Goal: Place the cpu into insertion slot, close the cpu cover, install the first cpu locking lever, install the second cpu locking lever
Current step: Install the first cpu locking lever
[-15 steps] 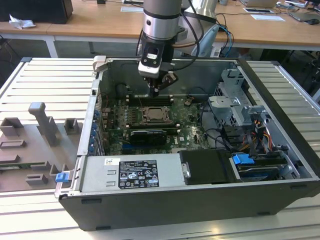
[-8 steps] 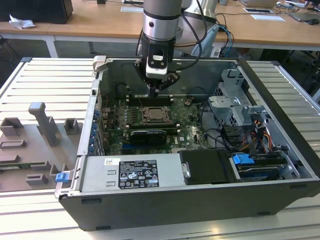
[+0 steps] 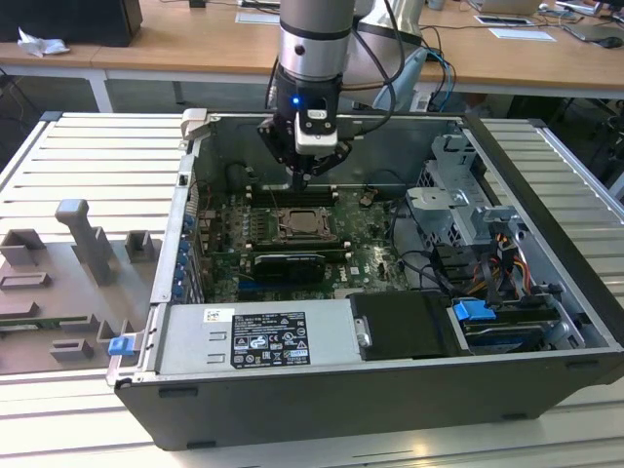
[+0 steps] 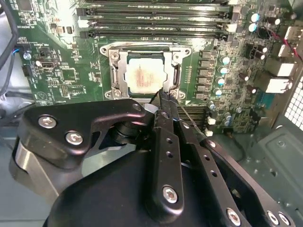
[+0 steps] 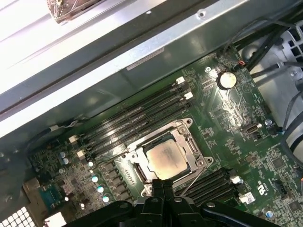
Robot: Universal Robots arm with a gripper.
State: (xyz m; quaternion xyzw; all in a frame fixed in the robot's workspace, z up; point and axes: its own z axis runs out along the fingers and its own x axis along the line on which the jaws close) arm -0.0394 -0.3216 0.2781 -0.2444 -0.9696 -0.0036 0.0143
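The cpu [image 4: 144,75] [image 5: 165,158], a pale silver square, lies flat in the insertion slot [image 3: 296,226] on the green board. The cpu cover [image 4: 116,71] [image 5: 187,142], a silver frame, lies down around the chip. My gripper [image 4: 163,96] [image 5: 163,182] [image 3: 304,178] is shut, its black fingers pressed together with nothing seen between them. Its tips hover at the edge of the socket, just beside the cover. A thin wire lever [image 4: 190,121] [image 5: 196,176] runs out from that same side of the socket, close to the fingertips.
Long black memory slots [image 5: 137,116] run beside the socket. The open computer case [image 3: 322,385] has tall metal walls, a drive cage [image 3: 458,195] and cable bundles at the exterior view's right, and a power supply box [image 3: 263,336] in front. Grey fixtures [image 3: 88,244] stand outside the case.
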